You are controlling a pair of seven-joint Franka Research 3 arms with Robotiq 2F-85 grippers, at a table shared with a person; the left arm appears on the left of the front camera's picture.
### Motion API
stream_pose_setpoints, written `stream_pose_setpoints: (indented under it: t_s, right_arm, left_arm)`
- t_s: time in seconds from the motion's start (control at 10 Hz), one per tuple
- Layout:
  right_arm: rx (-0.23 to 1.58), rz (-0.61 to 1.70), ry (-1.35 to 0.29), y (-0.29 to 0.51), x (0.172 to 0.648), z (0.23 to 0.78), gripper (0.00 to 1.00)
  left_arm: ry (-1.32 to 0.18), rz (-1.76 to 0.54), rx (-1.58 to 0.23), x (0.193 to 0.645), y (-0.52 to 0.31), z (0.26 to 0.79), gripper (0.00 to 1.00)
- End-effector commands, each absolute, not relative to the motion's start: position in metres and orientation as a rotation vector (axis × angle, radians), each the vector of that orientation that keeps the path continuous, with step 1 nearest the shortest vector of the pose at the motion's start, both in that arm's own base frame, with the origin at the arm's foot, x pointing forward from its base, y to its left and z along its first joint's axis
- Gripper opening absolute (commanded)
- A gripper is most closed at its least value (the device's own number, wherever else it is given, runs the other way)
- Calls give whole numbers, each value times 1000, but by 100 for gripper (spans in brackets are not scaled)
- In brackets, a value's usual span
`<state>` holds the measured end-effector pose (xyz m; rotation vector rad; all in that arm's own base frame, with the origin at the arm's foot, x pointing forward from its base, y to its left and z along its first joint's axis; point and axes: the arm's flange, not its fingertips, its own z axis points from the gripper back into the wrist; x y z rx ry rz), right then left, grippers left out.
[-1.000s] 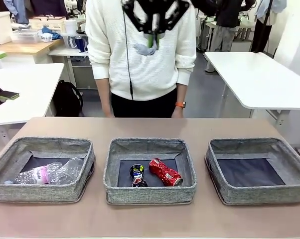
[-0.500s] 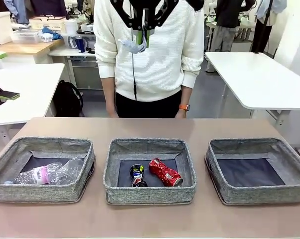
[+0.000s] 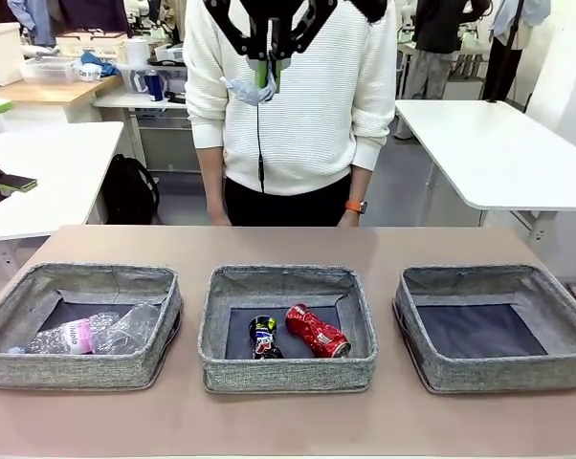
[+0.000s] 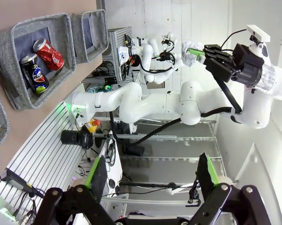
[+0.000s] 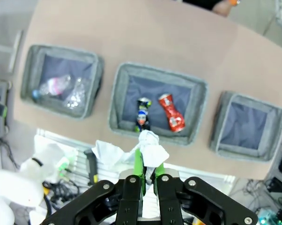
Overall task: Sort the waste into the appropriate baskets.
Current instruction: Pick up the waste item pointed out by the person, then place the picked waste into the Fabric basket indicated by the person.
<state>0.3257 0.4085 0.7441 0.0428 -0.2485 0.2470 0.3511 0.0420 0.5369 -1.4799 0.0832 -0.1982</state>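
Three grey baskets sit in a row on the brown tabletop [image 3: 288, 244], close to the near edge. The left basket [image 3: 39, 368] holds a clear plastic bottle [image 3: 66, 337] with a pink label and a clear plastic cup [image 3: 135, 328] lying beside it. The middle basket [image 3: 288, 373] holds a crushed dark can [image 3: 262, 337] and a crushed red can [image 3: 318, 331], side by side. The right basket [image 3: 503, 373] has a bare dark base.

Across the tabletop stands a person [image 3: 298, 105] in a white sweater.

High in front of the person, the right end effector [image 3: 265, 73] is pinched tight on a crumpled white paper ball [image 3: 248, 91], up above the middle basket.

In the left wrist view, the left end effector [image 4: 152, 176] has its fingers spread wide apart with nothing between them.
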Motion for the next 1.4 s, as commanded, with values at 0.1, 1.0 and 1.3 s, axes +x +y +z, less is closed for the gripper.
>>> stream_pose_setpoints:
  t_s: [0.1,1.0,1.3]
  right_arm:
    - [45,239,-255,408,325,743,9]
    - [45,239,-255,408,325,743,9]
    - [45,239,-255,408,325,743,9]
  left_arm:
    - [80,-223,-1475,349,44,536,100]
    - [80,-223,-1475,349,44,536,100]
    - [80,-223,-1475,349,44,536,100]
